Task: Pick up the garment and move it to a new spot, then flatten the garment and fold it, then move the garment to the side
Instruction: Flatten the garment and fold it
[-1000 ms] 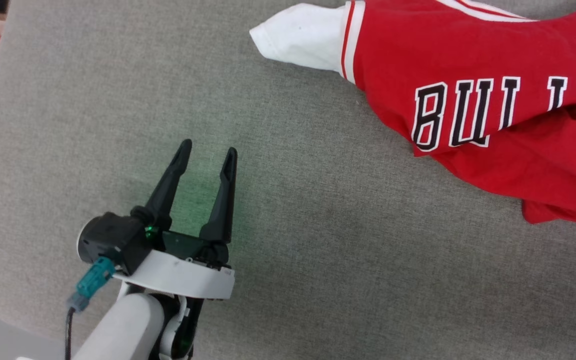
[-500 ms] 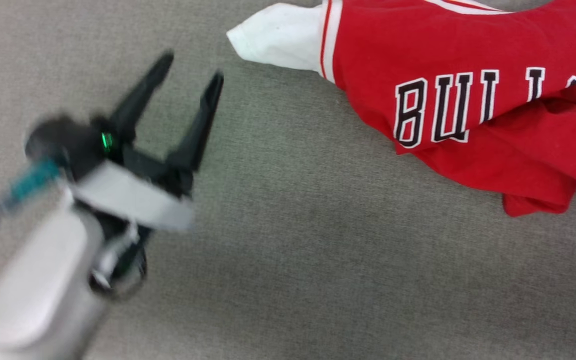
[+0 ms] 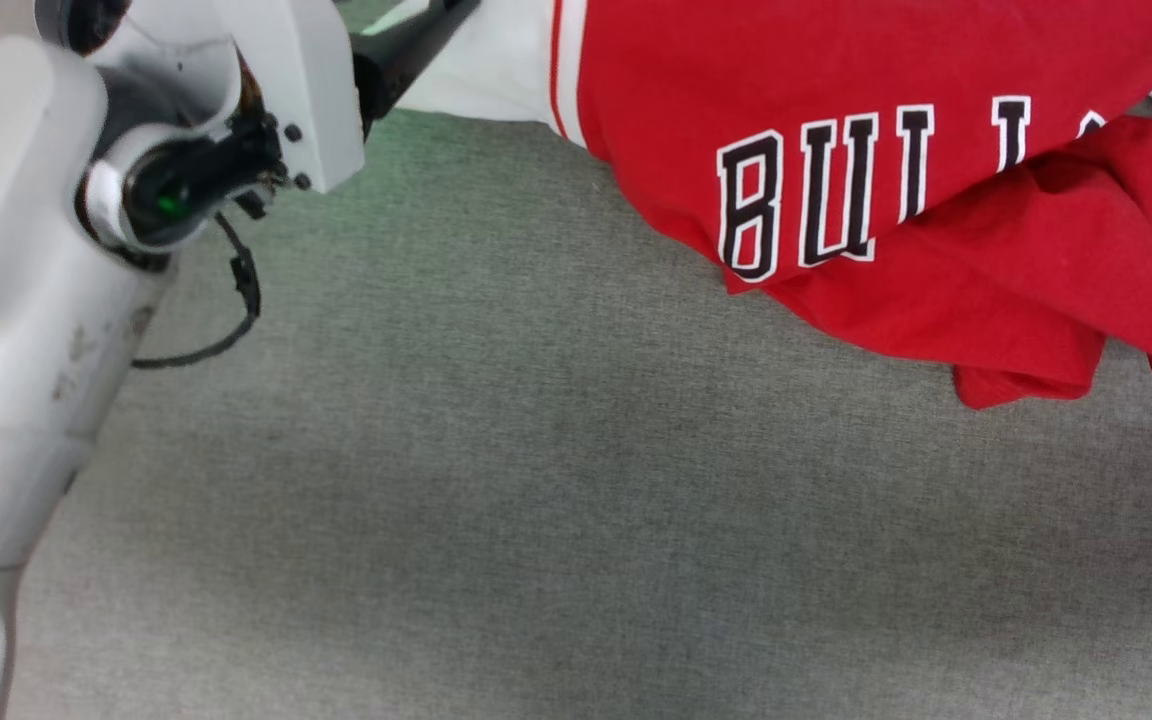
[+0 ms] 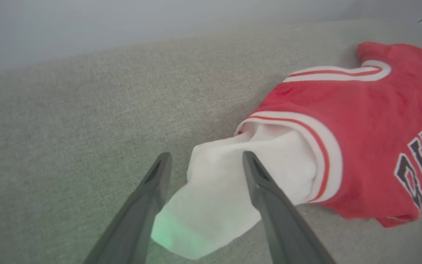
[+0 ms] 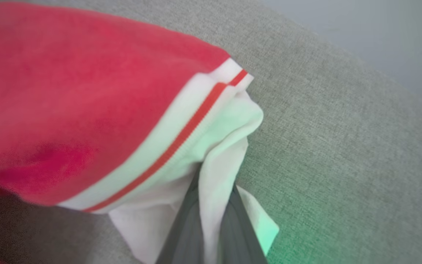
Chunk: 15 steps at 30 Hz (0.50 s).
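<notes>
Grey woven fabric (image 3: 536, 500) covers the whole work surface, and in the left wrist view a plain pale wall (image 4: 123, 25) rises behind its far edge. On this surface lies the garment (image 3: 836, 60), a red shirt, rumpled rather than flat, filling the upper right of the head view and running off its top and right edges. Black block lettering (image 3: 806, 195) outlined in white crosses the chest, and a loose red fold (image 3: 1036, 290) is bunched over its last letters. The left gripper (image 4: 206, 156) has its two dark fingers spread wide, one on either side of the shirt's white sleeve (image 4: 229, 198), whose open end lies on the grey fabric between them. Whether either finger touches the cloth cannot be told, but they are not clamped on it. A green glow tints the sleeve's end near the fingers. Red-and-white striped trim (image 4: 321, 146) marks where that sleeve joins the red body. In the head view the pale left forearm (image 3: 6, 300) reaches up the left side, with a thin black cable (image 3: 226, 320) looping beside its wrist. The right gripper (image 5: 214, 190) is pinched tight on white sleeve cloth (image 5: 222, 146), which is drawn up in a fold between its fingers just below another band of striped trim (image 5: 181, 139), lifting it off the grey fabric.
</notes>
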Tool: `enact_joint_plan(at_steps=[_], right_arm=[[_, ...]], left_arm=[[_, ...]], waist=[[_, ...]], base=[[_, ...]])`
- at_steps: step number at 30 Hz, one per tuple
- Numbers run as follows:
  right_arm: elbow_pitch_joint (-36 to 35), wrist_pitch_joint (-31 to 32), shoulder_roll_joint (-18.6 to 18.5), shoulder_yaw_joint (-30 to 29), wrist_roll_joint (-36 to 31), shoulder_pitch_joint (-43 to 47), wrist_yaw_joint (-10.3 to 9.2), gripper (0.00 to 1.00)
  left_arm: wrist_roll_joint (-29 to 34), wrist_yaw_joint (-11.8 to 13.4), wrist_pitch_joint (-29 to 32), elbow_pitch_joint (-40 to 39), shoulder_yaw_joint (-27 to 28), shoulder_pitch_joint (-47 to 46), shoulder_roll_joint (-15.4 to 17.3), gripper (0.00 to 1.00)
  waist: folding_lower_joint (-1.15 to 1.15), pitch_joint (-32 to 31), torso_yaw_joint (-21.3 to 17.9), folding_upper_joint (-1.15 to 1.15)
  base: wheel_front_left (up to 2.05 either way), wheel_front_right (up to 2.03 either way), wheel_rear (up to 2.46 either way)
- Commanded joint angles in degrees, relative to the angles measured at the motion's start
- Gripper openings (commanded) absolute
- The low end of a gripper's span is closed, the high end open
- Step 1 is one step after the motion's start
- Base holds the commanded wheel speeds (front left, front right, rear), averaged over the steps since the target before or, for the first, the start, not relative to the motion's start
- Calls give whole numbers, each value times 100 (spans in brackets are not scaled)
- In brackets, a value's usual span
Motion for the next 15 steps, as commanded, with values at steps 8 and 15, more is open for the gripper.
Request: enact_joint_plan(at_steps=[8, 15], right_arm=[[167, -10, 151, 478, 116, -121, -8, 0], [278, -81, 142, 743, 221, -327, -13, 0]], left_arm=[[-755, -11, 828, 794, -524, -558, -83, 100], [-1078, -5, 1152, 994, -1033, -626, -106, 100]], waist=[[0, 269, -166, 0], [0, 385, -202, 0]], base=[[0, 0, 0], [0, 0, 0]])
